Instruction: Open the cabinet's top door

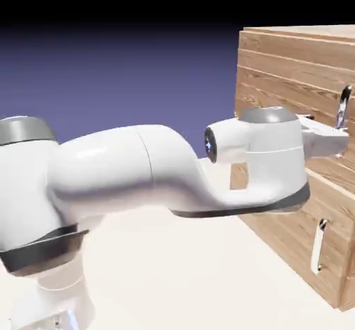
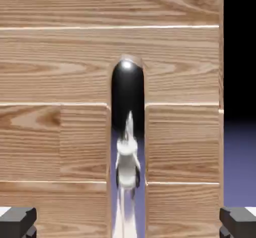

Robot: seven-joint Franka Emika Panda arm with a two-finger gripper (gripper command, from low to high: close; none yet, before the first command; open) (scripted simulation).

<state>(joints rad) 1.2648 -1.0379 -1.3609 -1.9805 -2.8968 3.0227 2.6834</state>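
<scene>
Well, my end effector (image 2: 128, 223) gapes wide, gripping nothing, astride the handle (image 2: 127, 97); the top door (image 2: 60, 67) still needs opening.

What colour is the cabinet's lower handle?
The lower handle is silver, with bright highlights and darker ends; it shows best in the exterior view.

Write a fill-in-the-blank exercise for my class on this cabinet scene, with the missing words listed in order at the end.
The cabinet is built of horizontal planks of ____.
The end effector has its jaws standing ____.
In the exterior view, the lower handle is placed ____ the upper handle.
The robot arm is mainly coloured ____.

Missing words: wood; open; below; white.
</scene>
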